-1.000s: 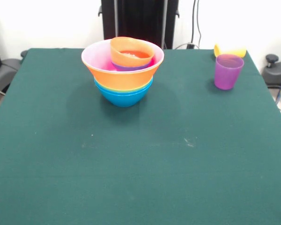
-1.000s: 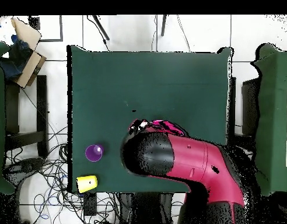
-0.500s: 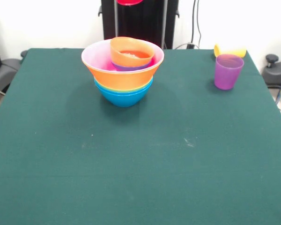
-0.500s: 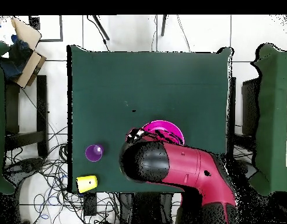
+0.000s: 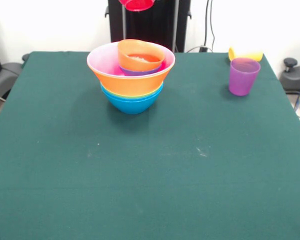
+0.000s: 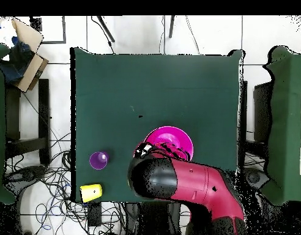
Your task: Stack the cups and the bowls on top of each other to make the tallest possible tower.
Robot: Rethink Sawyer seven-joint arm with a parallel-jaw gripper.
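Arm [image 6: 183,183] shifted, one tower [image 5: 131,75], two cups [image 5: 243,76]

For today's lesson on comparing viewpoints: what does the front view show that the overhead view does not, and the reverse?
Only the front view shows the tower's layers: blue base, wide orange and pink bowls, small orange bowl on top, plus a crimson bowl at the top edge. Only the overhead view shows the red arm covering part of the tower. Both show the purple cup upright and the yellow cup lying down.
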